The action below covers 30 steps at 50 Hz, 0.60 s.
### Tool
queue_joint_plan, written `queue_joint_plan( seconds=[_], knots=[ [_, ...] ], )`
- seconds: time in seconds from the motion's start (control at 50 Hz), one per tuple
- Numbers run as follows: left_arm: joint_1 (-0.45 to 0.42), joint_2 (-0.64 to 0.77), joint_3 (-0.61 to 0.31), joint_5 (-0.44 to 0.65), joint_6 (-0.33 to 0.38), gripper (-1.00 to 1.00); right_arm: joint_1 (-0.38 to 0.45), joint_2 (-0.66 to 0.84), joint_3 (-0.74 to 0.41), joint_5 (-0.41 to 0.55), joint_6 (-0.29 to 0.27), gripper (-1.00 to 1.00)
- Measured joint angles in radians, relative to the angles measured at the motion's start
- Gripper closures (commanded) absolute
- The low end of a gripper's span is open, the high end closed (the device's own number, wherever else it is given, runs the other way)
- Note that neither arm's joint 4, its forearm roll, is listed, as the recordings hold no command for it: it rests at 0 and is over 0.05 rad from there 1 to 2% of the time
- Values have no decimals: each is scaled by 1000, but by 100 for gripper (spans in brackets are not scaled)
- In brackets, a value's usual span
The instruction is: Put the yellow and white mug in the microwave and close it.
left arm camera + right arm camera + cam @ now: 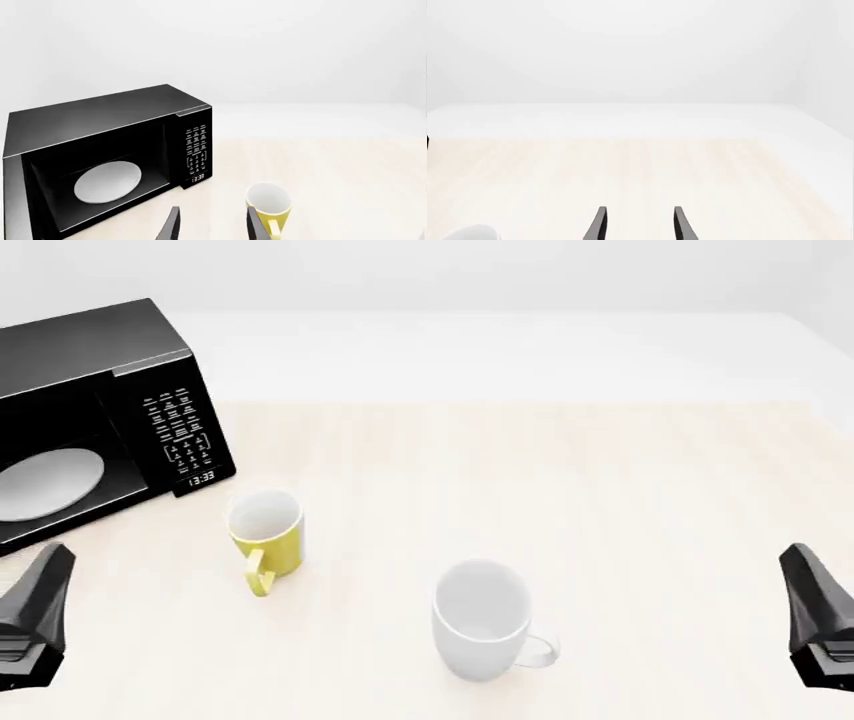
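The yellow and white mug stands upright on the light wooden table, just in front and to the right of the microwave, with its handle toward the arms' side. In the left wrist view the mug sits just beyond one fingertip. The black microwave shows its open cavity with the white turntable plate. My left gripper is open and empty, low at the front left. At the front right, my right gripper is open and empty too.
A larger all-white mug stands upright near the front middle of the table, handle to the right; its rim shows in the right wrist view. The wooden tabletop ends in a white band at the back.
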Motion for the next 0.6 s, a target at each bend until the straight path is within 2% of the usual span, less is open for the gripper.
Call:
queue_joint_plan(
  seconds=[0.26, 0.6],
  knots=[
    [-12, 3, -13, 13, -7, -100, 0, 3, -2, -1, -2, -100],
    [-93, 14, -57, 86, -24, -100, 1, 4, -3, -1, -3, -100]
  ],
)
